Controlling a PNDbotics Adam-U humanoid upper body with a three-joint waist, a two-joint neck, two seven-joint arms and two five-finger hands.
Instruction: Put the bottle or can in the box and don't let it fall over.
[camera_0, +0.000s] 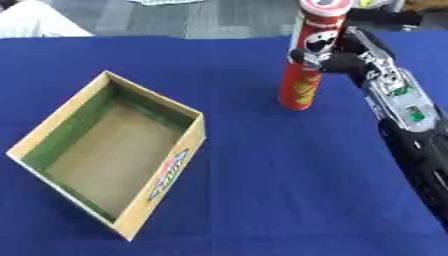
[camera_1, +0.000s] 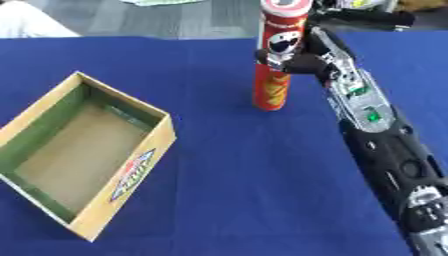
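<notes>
The can (camera_0: 308, 60), a tall red tube with a cartoon face on its side and a red-ringed lid, stood upright on the blue table (camera_0: 262, 200), toward the far right. Its base looked to be resting on the cloth, though I could not be sure it was not lifted a shade. The right hand (camera_0: 337, 57) had hold of it about halfway up: the dark fingers (camera_1: 278, 59) were curled round the tube from the right side, with one showing across the front of the label. The arm (camera_1: 385, 150) ran down from there to the lower right corner, silver at the wrist with a small green light, then black.

The box (camera_0: 166, 172) sat well apart from the can, on the left side of the table and nearer to the robot. It was an open cardboard tray, lying askew to the table edge, with green along the inside of its walls, a plain brown floor, and a printed logo on the outer wall that faced right. Nothing lay in it.

The left hand did not show in either view.
</notes>
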